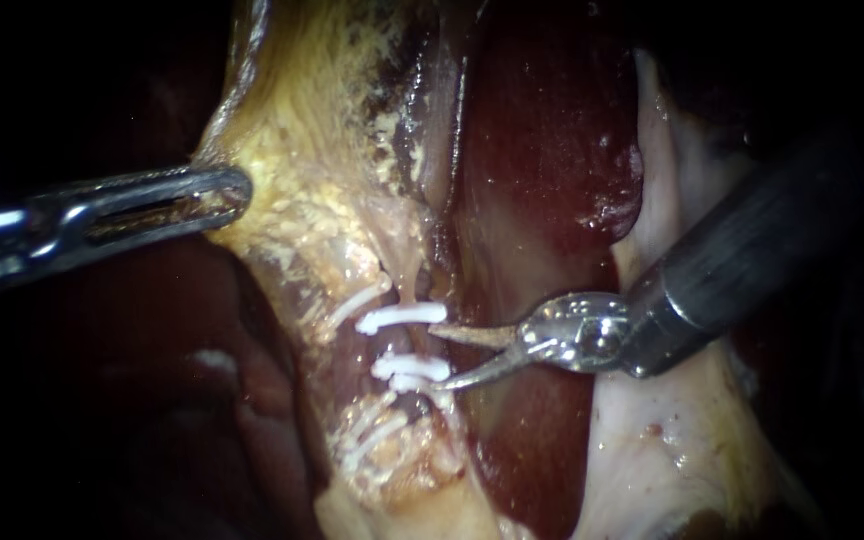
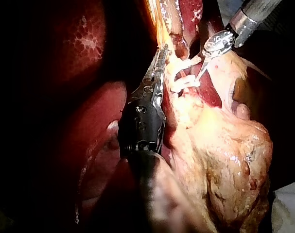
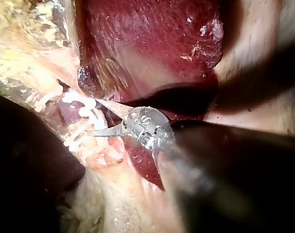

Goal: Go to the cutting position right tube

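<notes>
Two pale tubes run down the yellow fatty tissue, each crossed by white clips. The right tube [image 1: 409,343] carries one clip [image 1: 402,317] above and a pair of clips [image 1: 412,369] below. My right instrument [image 1: 435,358] comes in from the upper right. Its thin curved blades are open, and their tips lie beside the right tube at the stretch between those clips. Nothing is held between them. The right wrist view shows the same blades [image 3: 92,117] spread next to the clips [image 3: 78,101]. My left instrument [image 1: 224,196] is shut on the gallbladder's yellow edge [image 1: 282,170], holding it to the left.
Dark red liver [image 1: 542,150] lies behind the tubes and under the right instrument's shaft. The left tube [image 1: 337,345] with its own clips [image 1: 372,435] sits just beside the right one. Pale whitish tissue [image 1: 652,440] lies below the right instrument.
</notes>
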### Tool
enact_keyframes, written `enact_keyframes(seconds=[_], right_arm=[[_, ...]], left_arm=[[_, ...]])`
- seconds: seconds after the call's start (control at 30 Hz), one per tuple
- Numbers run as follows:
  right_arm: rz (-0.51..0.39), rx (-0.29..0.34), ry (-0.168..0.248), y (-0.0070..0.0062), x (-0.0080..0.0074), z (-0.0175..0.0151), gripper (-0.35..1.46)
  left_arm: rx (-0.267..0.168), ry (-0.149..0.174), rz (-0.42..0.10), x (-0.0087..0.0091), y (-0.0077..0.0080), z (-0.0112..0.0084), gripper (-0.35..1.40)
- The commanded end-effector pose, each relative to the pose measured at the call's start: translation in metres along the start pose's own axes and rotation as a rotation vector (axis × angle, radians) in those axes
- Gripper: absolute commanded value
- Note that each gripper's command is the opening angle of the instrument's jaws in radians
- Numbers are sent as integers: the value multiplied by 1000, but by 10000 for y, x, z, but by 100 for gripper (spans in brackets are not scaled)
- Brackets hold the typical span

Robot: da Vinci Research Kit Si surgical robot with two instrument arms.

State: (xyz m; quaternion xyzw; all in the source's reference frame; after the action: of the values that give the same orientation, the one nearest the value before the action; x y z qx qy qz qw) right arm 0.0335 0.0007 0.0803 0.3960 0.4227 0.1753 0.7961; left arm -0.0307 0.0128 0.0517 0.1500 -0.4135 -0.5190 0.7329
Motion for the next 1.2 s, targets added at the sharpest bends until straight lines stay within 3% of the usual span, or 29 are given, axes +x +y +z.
enact_keyframes(seconds=[0.03,0.53,0.87,1.2], right_arm=[[-1,6,1,0,2,3,123],[32,111,20,4,16,21,108],[48,120,34,8,29,39,96],[71,121,33,10,28,40,73]], left_arm=[[0,0,0,0,0,0,-35],[0,0,1,0,9,0,-35],[0,0,2,1,9,0,-35],[0,0,2,1,9,0,-35]])
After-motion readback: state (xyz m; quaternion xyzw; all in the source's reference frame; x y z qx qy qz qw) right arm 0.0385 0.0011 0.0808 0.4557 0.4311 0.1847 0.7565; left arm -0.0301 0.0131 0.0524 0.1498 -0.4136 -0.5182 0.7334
